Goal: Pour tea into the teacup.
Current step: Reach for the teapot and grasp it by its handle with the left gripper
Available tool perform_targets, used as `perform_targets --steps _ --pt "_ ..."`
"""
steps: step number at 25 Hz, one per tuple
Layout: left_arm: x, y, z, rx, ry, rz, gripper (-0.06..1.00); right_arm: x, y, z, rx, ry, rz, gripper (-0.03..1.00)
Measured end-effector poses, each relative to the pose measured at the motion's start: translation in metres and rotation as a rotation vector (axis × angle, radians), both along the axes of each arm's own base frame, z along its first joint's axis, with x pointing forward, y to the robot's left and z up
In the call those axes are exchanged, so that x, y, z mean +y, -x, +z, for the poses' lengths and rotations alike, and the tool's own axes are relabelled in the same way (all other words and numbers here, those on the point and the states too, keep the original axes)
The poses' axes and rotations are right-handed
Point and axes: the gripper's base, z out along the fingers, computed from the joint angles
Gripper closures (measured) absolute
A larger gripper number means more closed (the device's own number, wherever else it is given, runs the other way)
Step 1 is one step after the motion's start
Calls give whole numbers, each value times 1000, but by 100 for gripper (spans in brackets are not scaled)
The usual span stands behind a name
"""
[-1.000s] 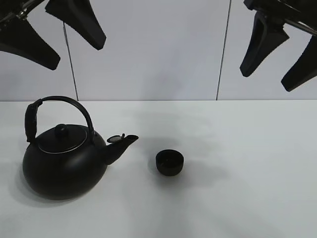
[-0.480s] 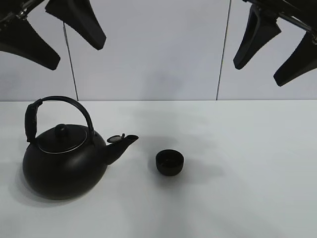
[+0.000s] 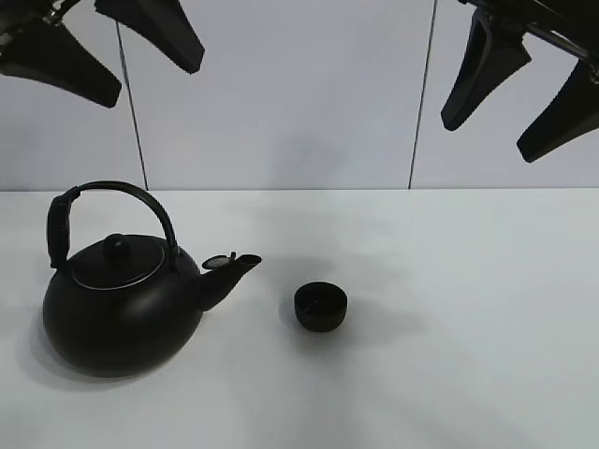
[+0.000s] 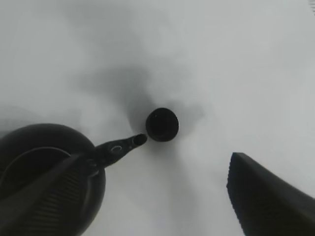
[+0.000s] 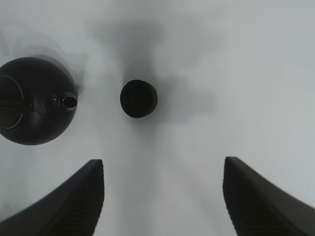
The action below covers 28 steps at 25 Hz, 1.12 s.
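Note:
The small black teacup [image 3: 320,306] stands on the white table, just right of the spout of a big round black kettle [image 3: 122,299] with an arched handle. The teacup also shows in the left wrist view [image 4: 162,124] and the right wrist view [image 5: 138,98]. No tea stream is visible. My left gripper [image 3: 110,42] hangs open and empty high above the kettle. My right gripper [image 3: 526,89] hangs open and empty high at the upper right. Both are far above the table.
The kettle's spout [image 3: 229,271] has a small flip lid and points at the cup. A white panelled wall [image 3: 281,94] stands behind the white table [image 3: 449,355].
My left gripper has risen a little and shifted slightly right. My right gripper moved left and up a second ago and is now still. Kettle and cup have not moved.

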Motion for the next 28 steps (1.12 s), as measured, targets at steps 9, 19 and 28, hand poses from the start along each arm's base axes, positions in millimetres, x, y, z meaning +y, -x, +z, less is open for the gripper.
perform_targets --steps 9,19,28 --pt "27 31 20 -394 5 48 40 0 -2 1 -18 -1 -3 49" --pt "76 83 -52 -690 -158 179 40 0 -2 1 -23 -1 -4 49" --pt "79 104 -85 -837 -95 148 41 0 -2 1 -24 0 -1 49"
